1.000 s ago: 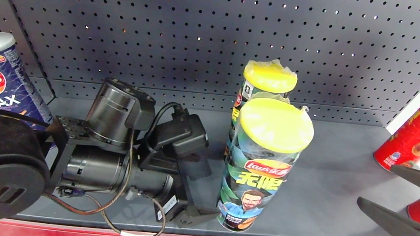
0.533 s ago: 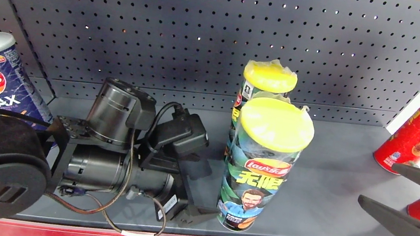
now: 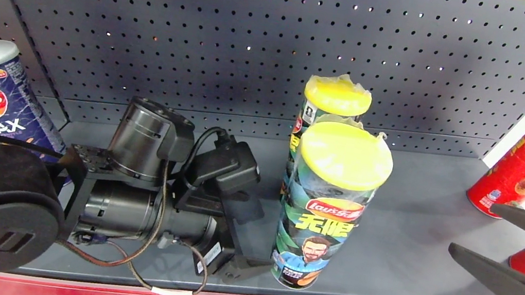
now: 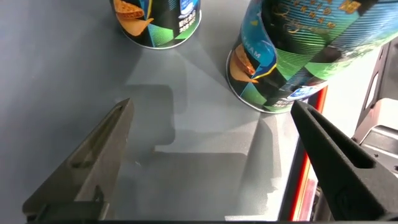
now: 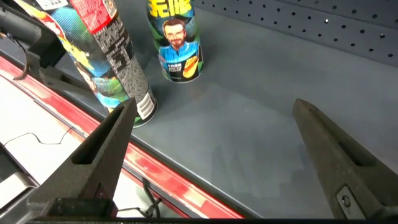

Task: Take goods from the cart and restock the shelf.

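Front green chip can (image 3: 332,205) upright near the red lip of the shelf (image 3: 409,242).

Head view: its long axis is vertical, with the rear green chip can (image 3: 335,98) just behind it. The right pincer (image 3: 470,228) hangs well apart to its right, spread open and empty. Left wrist view: the left pincer (image 4: 211,104) is wide open and grips nothing, and the front can's base sits just ahead of its tips, not between them. Right wrist view: both cans stand ahead of the right pincer, neither between its open tips. The left arm is nearer, and backing straight away from the can seems safest.
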